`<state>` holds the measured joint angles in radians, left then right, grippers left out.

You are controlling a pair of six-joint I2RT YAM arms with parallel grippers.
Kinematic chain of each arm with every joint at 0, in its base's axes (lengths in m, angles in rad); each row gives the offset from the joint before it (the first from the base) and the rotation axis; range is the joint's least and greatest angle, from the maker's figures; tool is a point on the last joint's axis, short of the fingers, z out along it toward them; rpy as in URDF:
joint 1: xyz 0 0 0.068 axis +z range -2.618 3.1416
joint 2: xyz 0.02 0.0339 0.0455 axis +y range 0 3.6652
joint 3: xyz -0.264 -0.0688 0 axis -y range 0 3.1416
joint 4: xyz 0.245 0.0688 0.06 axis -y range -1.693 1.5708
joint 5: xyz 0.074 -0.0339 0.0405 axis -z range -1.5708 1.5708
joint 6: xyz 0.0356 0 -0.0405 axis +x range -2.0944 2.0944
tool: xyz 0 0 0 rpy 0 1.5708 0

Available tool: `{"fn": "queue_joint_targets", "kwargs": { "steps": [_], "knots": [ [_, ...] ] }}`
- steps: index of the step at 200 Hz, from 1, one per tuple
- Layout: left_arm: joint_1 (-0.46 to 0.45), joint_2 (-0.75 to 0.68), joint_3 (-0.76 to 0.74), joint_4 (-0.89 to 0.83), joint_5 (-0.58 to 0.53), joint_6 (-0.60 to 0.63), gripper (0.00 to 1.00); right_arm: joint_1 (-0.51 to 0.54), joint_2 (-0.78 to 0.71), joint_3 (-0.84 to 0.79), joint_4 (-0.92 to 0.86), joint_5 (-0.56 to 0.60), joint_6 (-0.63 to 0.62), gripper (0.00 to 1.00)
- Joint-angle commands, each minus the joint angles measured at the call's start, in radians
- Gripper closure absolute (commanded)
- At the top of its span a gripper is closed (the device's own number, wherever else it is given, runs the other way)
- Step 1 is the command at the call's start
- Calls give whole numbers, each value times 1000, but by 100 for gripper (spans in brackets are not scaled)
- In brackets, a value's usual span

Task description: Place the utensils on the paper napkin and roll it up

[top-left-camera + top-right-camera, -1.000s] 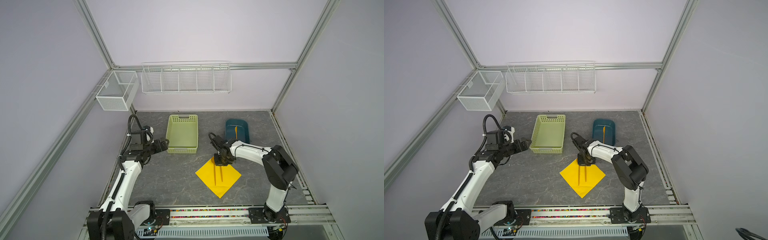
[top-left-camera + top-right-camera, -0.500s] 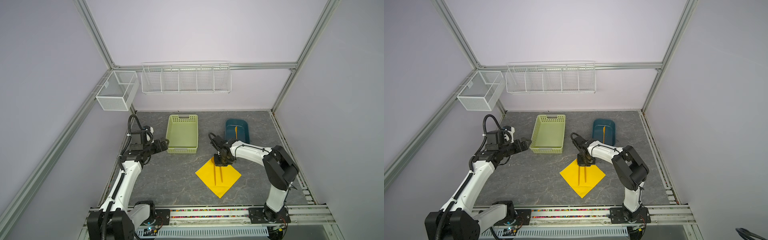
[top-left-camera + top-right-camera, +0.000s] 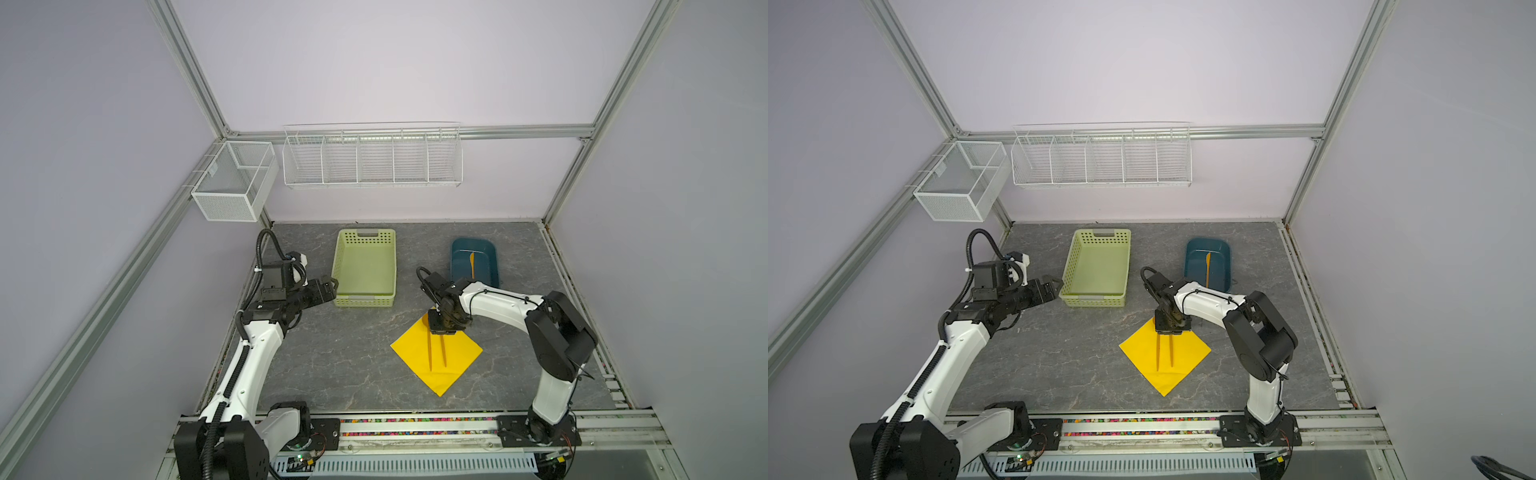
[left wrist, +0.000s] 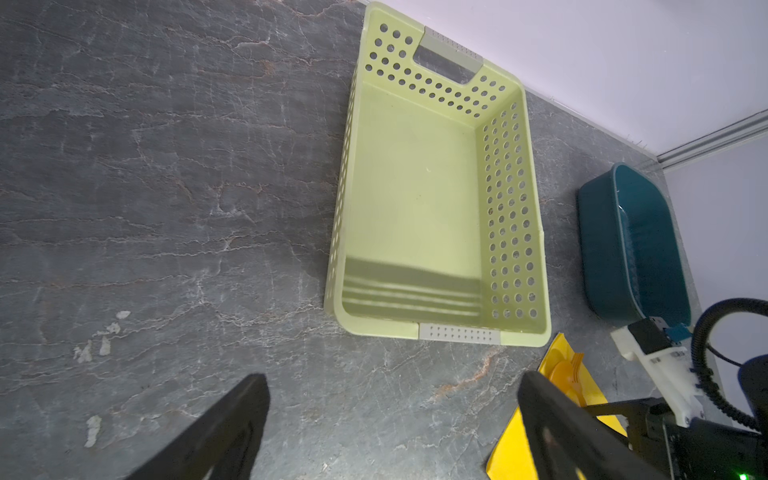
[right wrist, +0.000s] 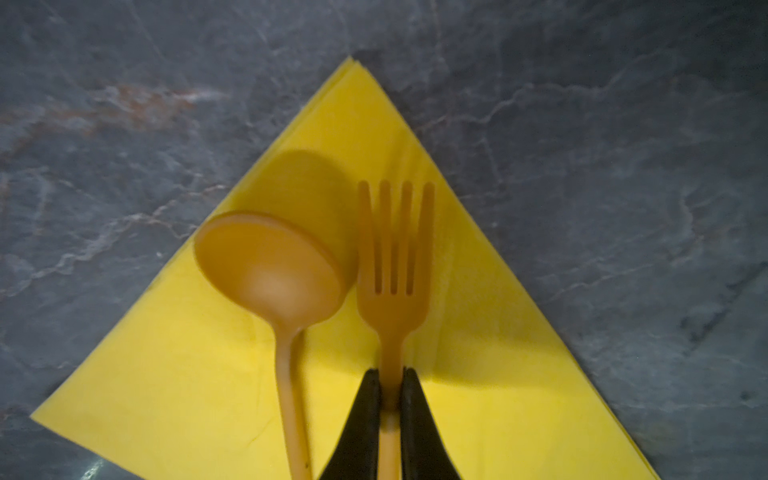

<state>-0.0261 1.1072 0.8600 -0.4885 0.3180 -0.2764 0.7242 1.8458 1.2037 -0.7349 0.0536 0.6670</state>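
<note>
Right gripper: black fingers clenched on the handle of the slim orange plastic fork, just behind the tines. Fork low over the thin bright yellow paper napkin; touching it or not, cannot tell. Tines toward 12 o'clock, handle toward 6.

Round-bowled orange plastic spoon lies on the napkin just beside the fork at its 9 o'clock, parallel to it, bowl edge near the tines.

Third piece, the flat orange plastic knife, is not yet on the paper: it sits in the dark teal plastic tub, at about 1 o'clock from the right gripper, long axis also 12 to 6. Right arm is clearly the nearer one.

Left gripper: fingers spread wide, nothing between them, hanging well apart at 9 o'clock, by the near corner of the pale green perforated plastic basket
</note>
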Motion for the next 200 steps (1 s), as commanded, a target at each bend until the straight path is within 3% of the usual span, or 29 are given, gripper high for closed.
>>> {"fn": "queue_joint_targets", "kwargs": {
  "steps": [1,200],
  "knots": [
    [6,2,21,-8,1,-1,5,12,-19,-19,-5,-23,21,88],
    [6,0,19,-9,1,-1,5,12,-9,-36,26,-64,67,84]
  ]
}}
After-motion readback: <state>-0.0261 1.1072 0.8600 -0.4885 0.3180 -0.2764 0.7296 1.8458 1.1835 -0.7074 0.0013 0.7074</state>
